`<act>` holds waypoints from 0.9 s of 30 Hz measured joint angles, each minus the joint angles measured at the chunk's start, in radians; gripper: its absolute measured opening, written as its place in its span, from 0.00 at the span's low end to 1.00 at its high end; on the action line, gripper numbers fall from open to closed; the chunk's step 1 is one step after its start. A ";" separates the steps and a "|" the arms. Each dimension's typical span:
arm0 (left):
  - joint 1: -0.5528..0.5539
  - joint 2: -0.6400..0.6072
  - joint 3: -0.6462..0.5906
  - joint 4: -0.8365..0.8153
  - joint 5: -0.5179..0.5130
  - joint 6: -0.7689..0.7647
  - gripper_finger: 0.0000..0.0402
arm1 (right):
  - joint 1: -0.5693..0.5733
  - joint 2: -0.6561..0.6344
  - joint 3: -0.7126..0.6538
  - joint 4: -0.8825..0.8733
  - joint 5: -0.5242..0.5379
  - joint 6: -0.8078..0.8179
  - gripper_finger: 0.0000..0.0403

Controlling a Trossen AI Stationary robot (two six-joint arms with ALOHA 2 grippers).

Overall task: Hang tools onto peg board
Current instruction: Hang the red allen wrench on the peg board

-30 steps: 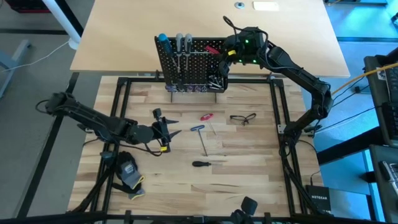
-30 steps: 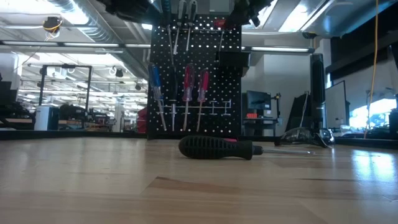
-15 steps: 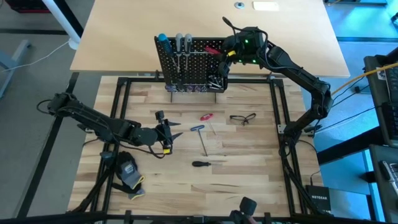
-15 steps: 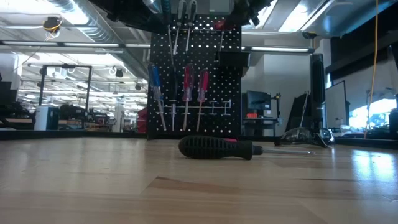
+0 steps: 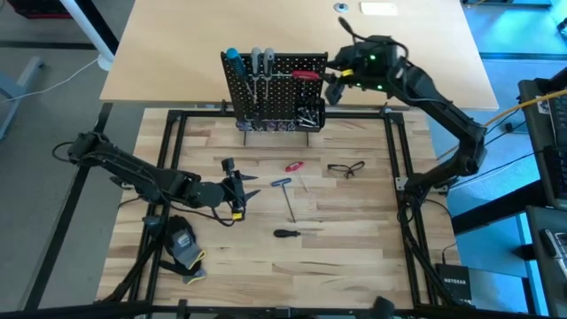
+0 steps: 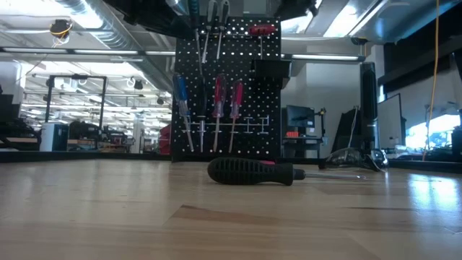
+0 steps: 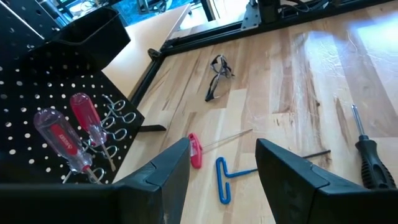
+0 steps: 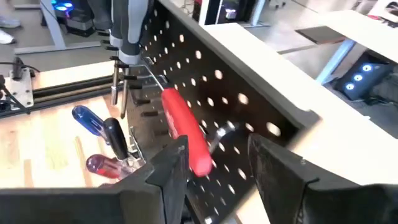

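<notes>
The right arm reaches across to the table's far edge, its right gripper [image 5: 333,81] raised there with fingers parted and empty. The left arm lies low near the table's left side, left gripper [image 5: 241,192] spread, holding nothing.

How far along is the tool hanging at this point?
Done: several screwdrivers hang on the peg board, including a red-handled one near the top. In hand: nothing; the right gripper sits open beside the board, and the left gripper waits open over the table. Left: a black screwdriver, blue T-key and small red tool.
</notes>
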 joint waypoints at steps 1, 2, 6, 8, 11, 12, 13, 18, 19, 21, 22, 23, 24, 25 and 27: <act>0.000 0.000 0.000 -0.001 0.000 0.000 0.43 | 0.000 -0.014 0.000 -0.014 0.006 0.001 0.42; 0.000 0.000 0.000 -0.001 0.000 0.000 0.43 | 0.000 -0.027 0.000 -0.032 0.007 0.004 0.42; 0.000 0.000 -0.001 -0.001 0.000 0.001 0.43 | 0.003 -0.083 0.000 -0.139 -0.042 0.030 0.42; 0.000 0.000 -0.001 -0.001 0.000 0.001 0.43 | 0.030 -0.103 0.001 -0.196 -0.069 0.053 0.42; 0.000 0.000 -0.001 -0.001 0.000 0.001 0.43 | 0.103 -0.116 0.002 -0.282 -0.079 0.077 0.42; 0.000 0.000 -0.001 -0.001 0.000 0.001 0.43 | 0.138 -0.117 0.001 -0.306 -0.082 0.082 0.42; 0.000 0.000 -0.001 -0.001 0.000 0.001 0.43 | 0.174 -0.117 -0.004 -0.325 -0.079 0.090 0.42; 0.000 0.000 -0.001 -0.019 0.000 -0.016 0.43 | 0.361 -0.118 -0.085 -0.404 0.033 0.163 0.42; -0.001 0.000 -0.001 -0.025 0.000 -0.022 0.43 | 0.399 -0.118 -0.111 -0.406 0.061 0.182 0.42; -0.003 0.000 -0.001 -0.036 0.000 -0.041 0.43 | 0.458 -0.118 -0.167 -0.395 0.108 0.220 0.42; -0.003 0.000 -0.001 -0.044 0.000 -0.049 0.43 | 0.484 -0.118 -0.196 -0.384 0.126 0.242 0.42; -0.004 0.000 -0.001 -0.054 0.000 -0.069 0.43 | 0.511 -0.118 -0.227 -0.365 0.136 0.266 0.42; -0.006 0.000 -0.001 -0.072 0.000 -0.088 0.43 | 0.534 -0.118 -0.261 -0.337 0.144 0.289 0.42; -0.009 0.000 -0.001 -0.095 0.000 -0.107 0.43 | 0.553 -0.118 -0.297 -0.305 0.148 0.309 0.42; -0.010 0.000 -0.001 -0.141 0.001 -0.147 0.43 | 0.589 -0.117 -0.371 -0.222 0.157 0.343 0.42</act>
